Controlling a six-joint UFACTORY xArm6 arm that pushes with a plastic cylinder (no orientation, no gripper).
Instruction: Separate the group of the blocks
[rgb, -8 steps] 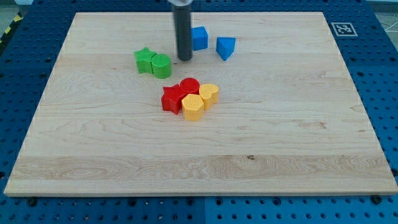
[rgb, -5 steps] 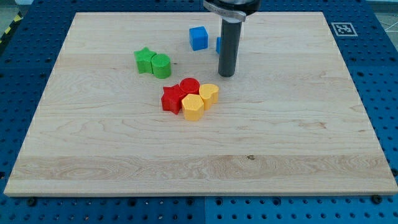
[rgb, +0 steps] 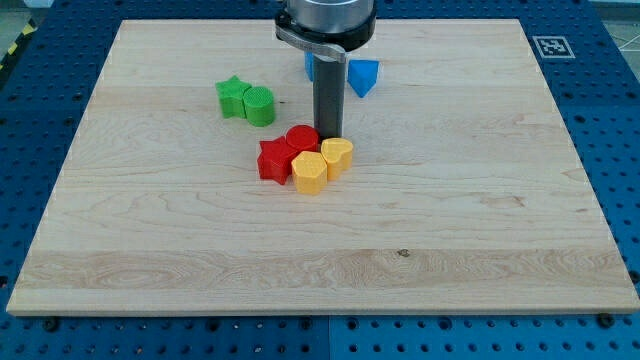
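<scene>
A tight group lies at the board's middle: a red star (rgb: 273, 160), a red cylinder (rgb: 301, 139), a yellow hexagon (rgb: 309, 172) and a yellow heart (rgb: 337, 155), all touching. My tip (rgb: 329, 135) stands at the group's top edge, touching the red cylinder and just above the yellow heart. A green star (rgb: 232, 96) and a green cylinder (rgb: 259, 105) touch each other at the upper left. A blue triangular block (rgb: 363, 76) lies right of the rod, and a blue cube (rgb: 310, 66) is mostly hidden behind it.
The wooden board (rgb: 480, 200) lies on a blue perforated table. A black-and-white marker (rgb: 552, 45) sits beyond the board's top right corner.
My tip swung from left of the blue cube to the right, then came toward the camera and left against the top of the red-yellow group. The group has shifted slightly to the left.
</scene>
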